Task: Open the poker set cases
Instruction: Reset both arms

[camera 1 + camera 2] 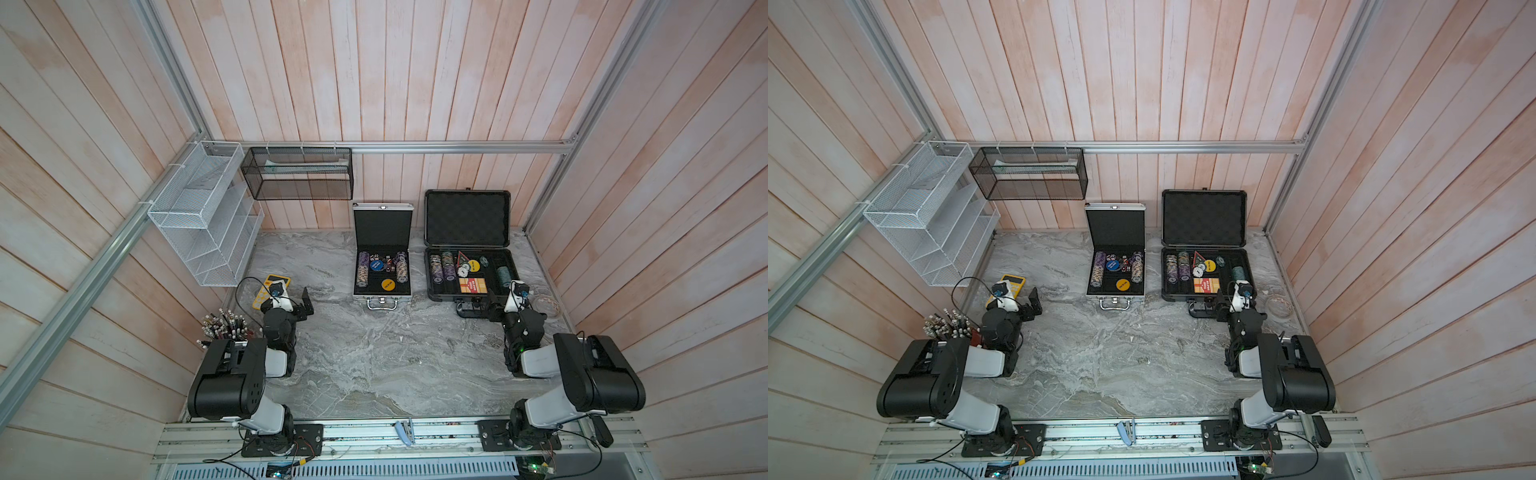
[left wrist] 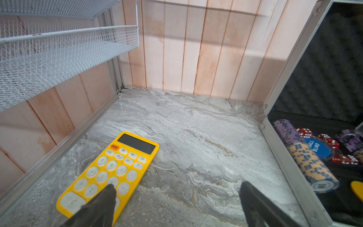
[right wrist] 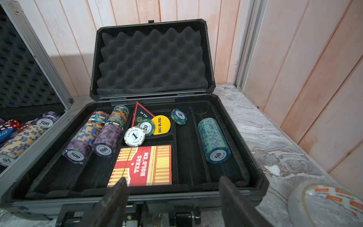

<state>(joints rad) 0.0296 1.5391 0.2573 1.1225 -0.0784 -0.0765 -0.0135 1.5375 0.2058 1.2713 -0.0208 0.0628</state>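
Right wrist view puts our right claw (image 3: 172,178) spread wide and pinching nothing, right at the handle (image 3: 169,211) of the dark-grey case (image 3: 151,59). We cannot tell if it touches. Is that case done?

We'd say so. Its lid stands upright at the far edge, ahead of the claw. The silver case (image 1: 382,226), off to that claw's left, is open too.

How do we expect them to handle?

Stiff shells, with bases heavy from chip rolls (image 3: 214,140), so they should stay put. The foam-lined lids look light. We'd take a lid by its front lip, away from the hinge.

Anything in the way?

A tape roll (image 3: 324,202) sits just right of the claw. Beyond the lids there is only the plank wall (image 3: 196,11). Our left claw (image 2: 177,185), spread and empty, hangs near a yellow calculator (image 2: 110,169), with the silver case on its right.
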